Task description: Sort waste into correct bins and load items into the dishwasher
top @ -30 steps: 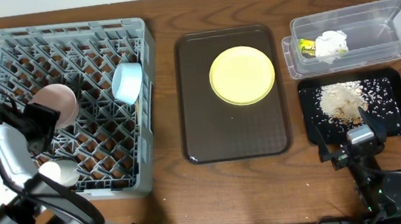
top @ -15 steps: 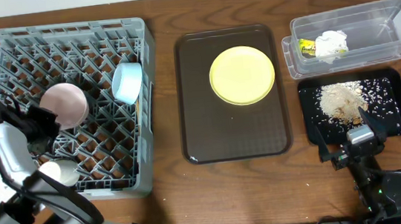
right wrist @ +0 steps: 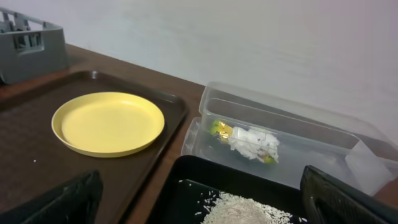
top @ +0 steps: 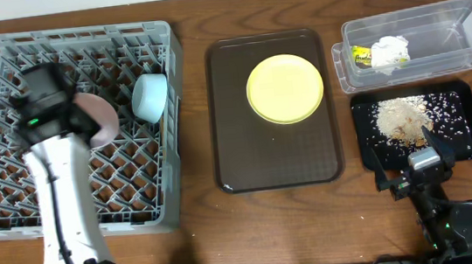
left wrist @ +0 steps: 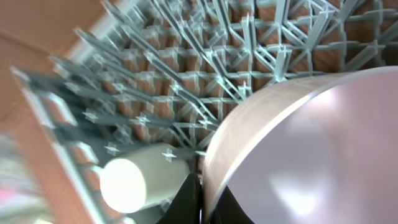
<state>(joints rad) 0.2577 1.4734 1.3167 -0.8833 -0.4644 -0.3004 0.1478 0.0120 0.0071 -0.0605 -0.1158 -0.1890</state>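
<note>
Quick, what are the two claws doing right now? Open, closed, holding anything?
Left claw: closed on the rim of the pinkish-white bowl, over the dish rack.
Right claw: open, holding nothing.

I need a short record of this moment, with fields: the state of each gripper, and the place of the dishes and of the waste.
left gripper: shut on the rim of the pinkish-white bowl, tilted at the dish rack
right gripper: open, empty, by the black tray
light blue bowl: in the dish rack, on its side
yellow plate: on the brown serving tray
yellow wrapper, white tissue: in the clear tub
crumb heap: on the black tray
</note>
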